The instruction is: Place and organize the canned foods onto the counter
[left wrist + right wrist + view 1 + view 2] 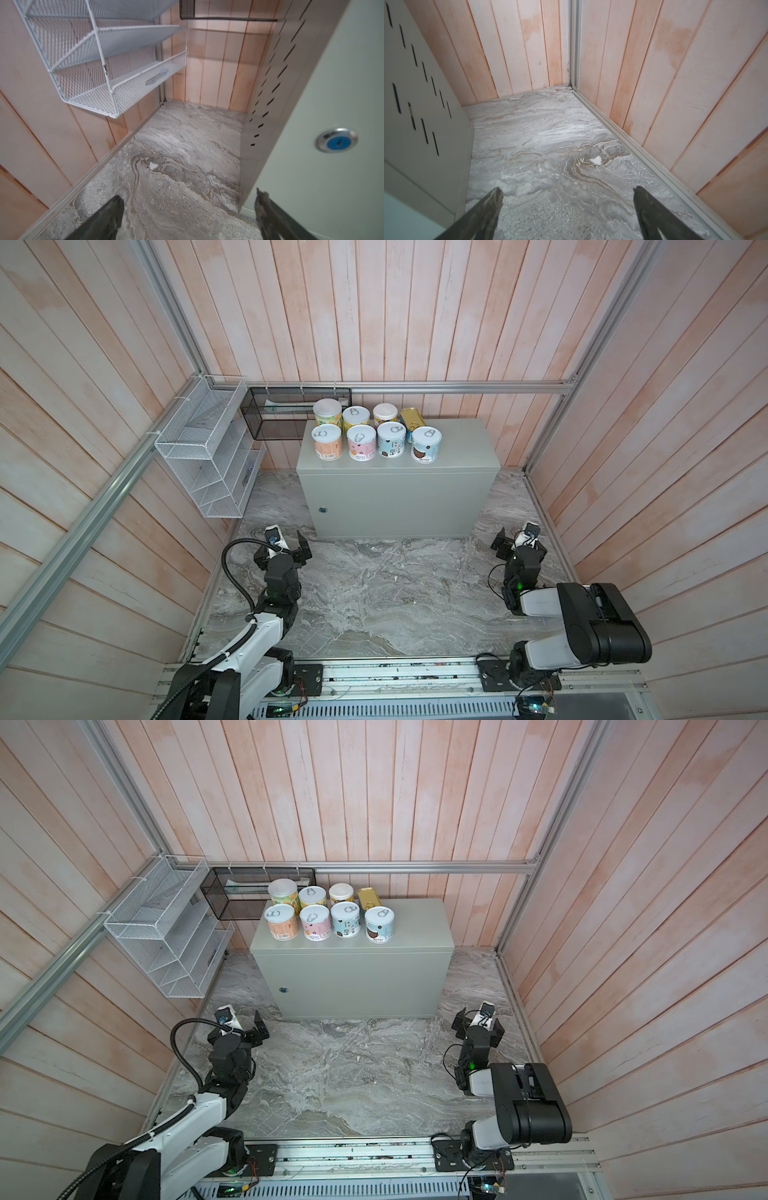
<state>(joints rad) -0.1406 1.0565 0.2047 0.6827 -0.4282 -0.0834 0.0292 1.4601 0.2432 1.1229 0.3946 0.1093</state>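
The canned foods stand in two rows on the left rear part of the grey counter point(399, 489) point(353, 973). An orange can point(327, 442), a pink can point(361, 442), a blue can point(391, 439) and another blue can point(426, 444) make the front row. Behind them are three more cans point(355, 418) and a flat gold tin point(412, 418). My left gripper point(282, 549) point(189, 197) hangs open and empty over the stone floor by the counter's front left corner. My right gripper point(519, 545) point(568, 190) is open and empty by the front right corner.
A white wire mesh rack point(208, 448) point(108, 62) hangs on the left wall, and a black mesh basket point(286, 410) hangs behind the counter's left end. Marbled stone floor point(374, 593) lies between the arms. The counter's round lock point(336, 140) is near my left gripper. Plank walls enclose the space.
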